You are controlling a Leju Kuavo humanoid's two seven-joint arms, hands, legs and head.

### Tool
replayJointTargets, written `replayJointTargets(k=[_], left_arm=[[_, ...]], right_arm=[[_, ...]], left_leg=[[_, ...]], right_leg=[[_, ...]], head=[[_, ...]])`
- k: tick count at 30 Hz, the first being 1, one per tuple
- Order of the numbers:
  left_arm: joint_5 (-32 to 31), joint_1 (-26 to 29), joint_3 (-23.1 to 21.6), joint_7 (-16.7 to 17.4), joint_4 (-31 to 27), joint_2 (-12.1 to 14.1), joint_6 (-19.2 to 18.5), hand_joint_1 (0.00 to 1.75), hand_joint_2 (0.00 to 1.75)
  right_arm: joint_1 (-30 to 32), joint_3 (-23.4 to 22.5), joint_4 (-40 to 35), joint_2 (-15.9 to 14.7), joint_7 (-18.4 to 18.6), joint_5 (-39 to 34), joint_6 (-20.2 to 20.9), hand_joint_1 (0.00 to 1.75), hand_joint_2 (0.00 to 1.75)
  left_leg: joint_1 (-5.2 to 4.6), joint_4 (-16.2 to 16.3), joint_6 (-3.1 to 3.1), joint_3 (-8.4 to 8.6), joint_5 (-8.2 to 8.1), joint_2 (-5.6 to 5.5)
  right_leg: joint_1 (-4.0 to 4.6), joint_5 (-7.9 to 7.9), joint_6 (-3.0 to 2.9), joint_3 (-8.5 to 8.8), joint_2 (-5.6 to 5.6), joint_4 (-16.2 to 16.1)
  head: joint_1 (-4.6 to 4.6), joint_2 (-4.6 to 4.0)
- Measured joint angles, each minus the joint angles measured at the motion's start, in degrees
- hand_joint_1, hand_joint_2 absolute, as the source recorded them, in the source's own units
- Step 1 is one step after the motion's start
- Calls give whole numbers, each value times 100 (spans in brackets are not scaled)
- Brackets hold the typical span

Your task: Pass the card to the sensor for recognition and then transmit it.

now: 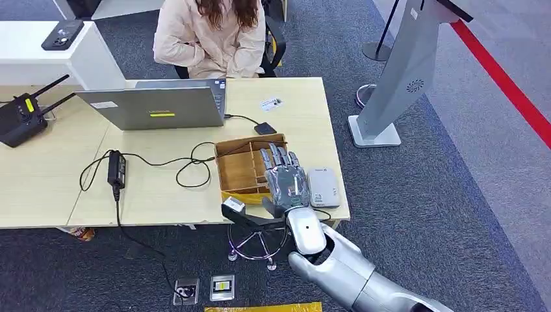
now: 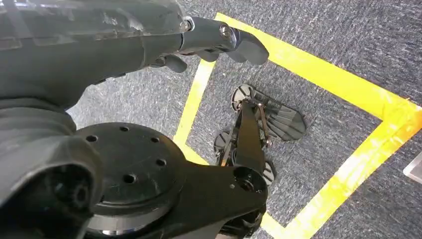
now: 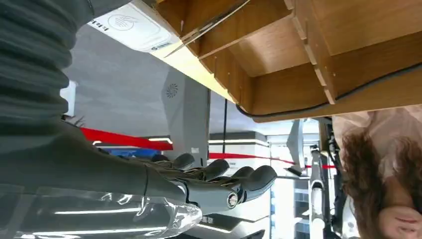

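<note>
On your far left a black radio box (image 1: 23,117) with two antennas sits on the table (image 1: 45,188). Next comes a black power brick (image 1: 117,169) with its looping cable, then the open laptop (image 1: 159,107), with a person (image 1: 211,36) seated behind it. Right of the laptop a small black puck (image 1: 265,128) lies on its cord, and the card (image 1: 271,103) lies flat on the bare tabletop beyond it, well apart from either hand. The wooden divided tray (image 1: 240,172) stands near the table's front edge. Your right hand (image 1: 286,179) hovers over the tray's right side with its fingers (image 3: 249,179) stretched out and apart, holding nothing. Just right of it lies the white sensor pad (image 1: 323,187). Your left hand (image 2: 224,42) hangs over the carpet, fingers stretched out open, holding nothing.
</note>
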Motion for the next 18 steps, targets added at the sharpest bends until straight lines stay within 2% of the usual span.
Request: replayJointTargets(k=[8,18], left_arm=[[0,0,0,0,0,0,0,0,0],[0,0,0,61,0,0,17,0,0]], right_arm=[[-9,0,48,2,0,2,0,0,175],[-118,-70,483,68,-87,4,-105,0,175]], left_leg=[[0,0,0,0,0,0],[0,0,0,0,0,0]], right_leg=[[0,0,0,0,0,0],[0,0,0,0,0,0]], head=[[0,0],[0,0]])
